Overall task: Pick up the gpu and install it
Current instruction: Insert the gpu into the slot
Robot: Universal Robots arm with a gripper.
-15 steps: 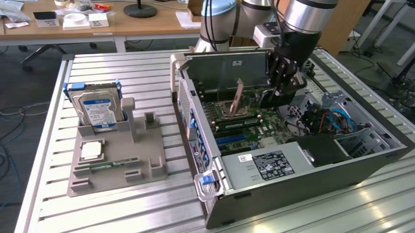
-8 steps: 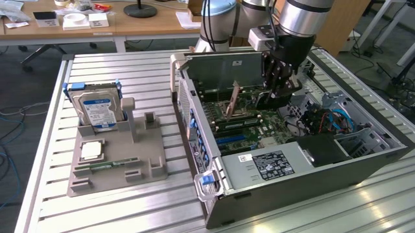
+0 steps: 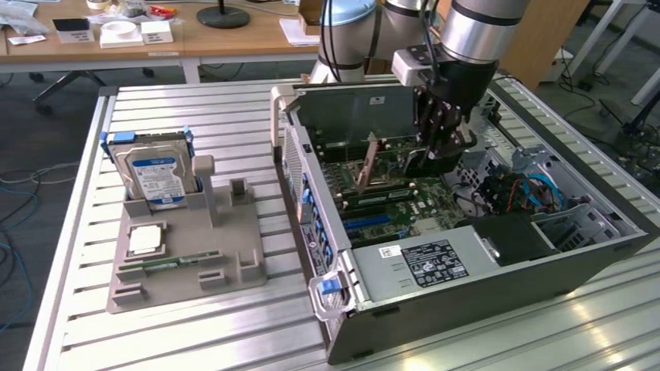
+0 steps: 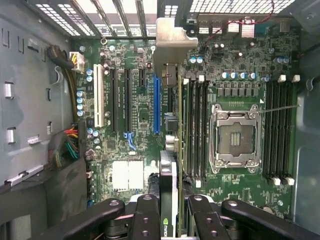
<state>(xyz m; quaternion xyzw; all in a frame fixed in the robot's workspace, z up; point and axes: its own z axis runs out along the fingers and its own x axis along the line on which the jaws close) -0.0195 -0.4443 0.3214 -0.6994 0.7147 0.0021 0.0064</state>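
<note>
Inside the open grey metal computer case: black two-fingered gripper, clamped on the thin flat dark gpu. Held upright and edge-on over the green motherboard, just beside the long blue slot, with the silver bracket end toward the vented rear wall. Cannot tell whether touching the board. Well apart, on the exterior view's left: silver hard drive with blue label, upright in a grey plastic holder tray on the slatted aluminium table.

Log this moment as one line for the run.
fingers: shut on gpu | gpu: on edge inside computer case, over motherboard by blue slot | seated: cannot tell
</note>
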